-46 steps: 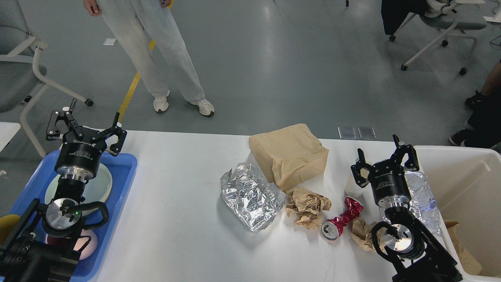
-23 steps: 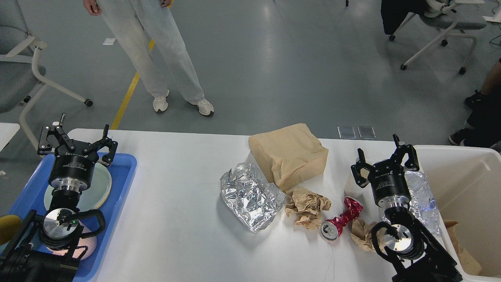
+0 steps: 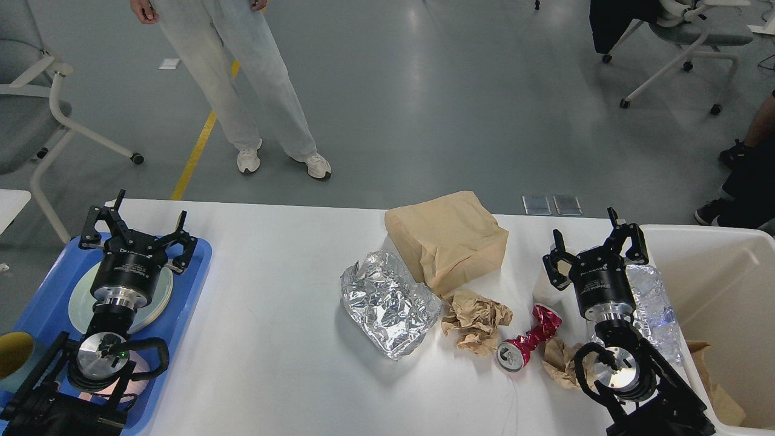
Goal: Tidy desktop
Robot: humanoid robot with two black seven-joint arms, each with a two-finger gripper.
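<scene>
Left gripper drifts back over the tray; the rubbish is untouched.

The left gripper (image 3: 138, 229), fingers spread and empty, has moved over the last second, first out toward the left edge and now back in and lower, above the plate (image 3: 158, 295) in the blue tray (image 3: 195, 284). The right gripper (image 3: 596, 247), also spread and empty, has not moved, and hangs beside the crushed bottle (image 3: 652, 303). Nothing has been lifted, so I judge the tidying barely begun. The desktop (image 3: 278, 339) fills the lower frame, its long axis running left to right. On it lie foil (image 3: 387, 303), a paper bag (image 3: 448, 239), crumpled paper (image 3: 475, 320) and a red can (image 3: 528, 344), with the bin (image 3: 714, 266) at the right end.
</scene>
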